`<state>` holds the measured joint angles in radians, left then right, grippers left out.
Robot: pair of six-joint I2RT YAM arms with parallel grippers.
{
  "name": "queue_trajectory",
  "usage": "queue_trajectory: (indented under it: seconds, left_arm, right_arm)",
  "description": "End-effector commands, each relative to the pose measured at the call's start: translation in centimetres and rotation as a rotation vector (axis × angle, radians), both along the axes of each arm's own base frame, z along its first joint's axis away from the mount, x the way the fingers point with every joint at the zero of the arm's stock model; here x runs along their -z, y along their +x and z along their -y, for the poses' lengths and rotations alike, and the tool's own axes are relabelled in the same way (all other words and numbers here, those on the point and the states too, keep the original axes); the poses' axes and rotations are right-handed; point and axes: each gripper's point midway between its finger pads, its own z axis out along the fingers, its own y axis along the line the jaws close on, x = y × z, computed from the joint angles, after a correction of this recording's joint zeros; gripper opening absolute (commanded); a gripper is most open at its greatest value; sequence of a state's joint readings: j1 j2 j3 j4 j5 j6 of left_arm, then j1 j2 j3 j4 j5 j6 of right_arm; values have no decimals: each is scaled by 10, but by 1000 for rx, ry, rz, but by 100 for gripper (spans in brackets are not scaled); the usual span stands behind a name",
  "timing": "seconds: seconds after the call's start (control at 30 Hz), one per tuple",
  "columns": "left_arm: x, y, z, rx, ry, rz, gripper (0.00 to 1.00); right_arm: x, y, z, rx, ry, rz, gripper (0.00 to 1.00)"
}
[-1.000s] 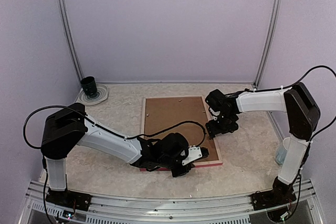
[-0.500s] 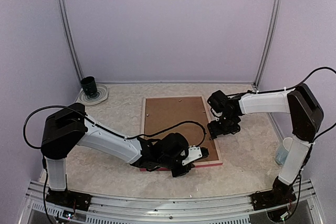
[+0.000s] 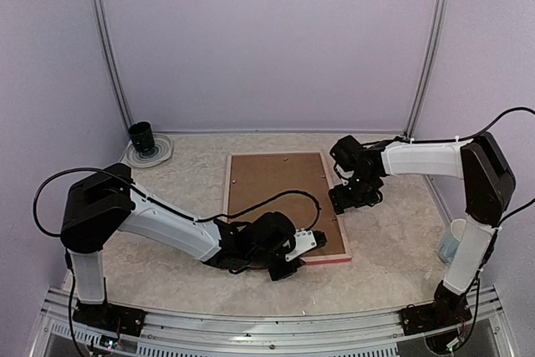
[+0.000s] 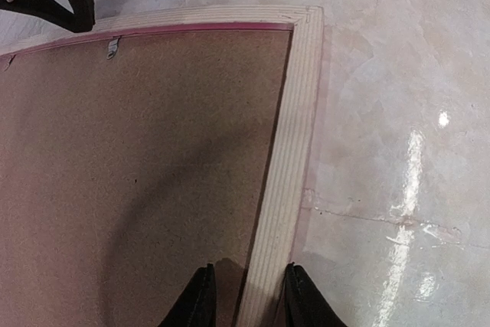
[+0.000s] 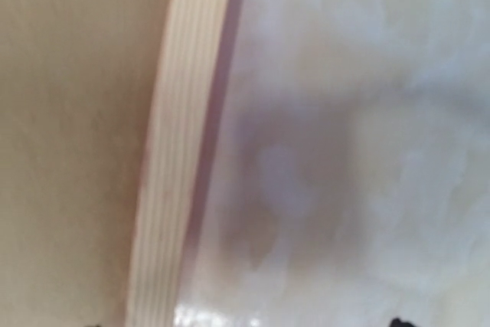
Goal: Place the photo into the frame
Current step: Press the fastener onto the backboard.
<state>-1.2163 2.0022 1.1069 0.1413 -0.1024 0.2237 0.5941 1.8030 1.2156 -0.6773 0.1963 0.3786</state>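
far left: dark cup (image 3: 141,135) on a round coaster (image 3: 159,153) | your left gripper (image 4: 246,285): fingers (image 4: 200,300) apart, straddling the near rail of the frame (image 4: 300,112), slim gap on the board side | frame: lies back-up on the worktop (image 3: 184,181), brown backing board (image 3: 276,186) in it | your right gripper (image 3: 354,198): over the frame's right rail, fingers spread wide, holding nothing

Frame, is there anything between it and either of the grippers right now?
Nothing visible. The left gripper has a finger on each side of the frame's near wooden rail. The right gripper hangs open just above the frame's right rail, with no object between them.
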Motion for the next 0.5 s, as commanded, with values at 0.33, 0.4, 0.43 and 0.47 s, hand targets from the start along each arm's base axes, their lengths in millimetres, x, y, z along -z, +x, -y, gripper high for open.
queue_trajectory:
  seconds: [0.33,0.4,0.43,0.47]
  left_arm:
    - [-111,31,-22,-170,-229,67,62]
    - [-120,53,-37,-266,-249,60,63]
    - [-126,67,-48,-332,-266,53,64]
    - [-128,82,-60,-395,-273,42,64]
  right_arm:
    - [-37,62,-5,24,120,108,81]
    - [-36,73,-7,31,115,115,81]
    - [-35,79,-7,36,114,119,81]
    - [-32,84,-8,40,115,117,81]
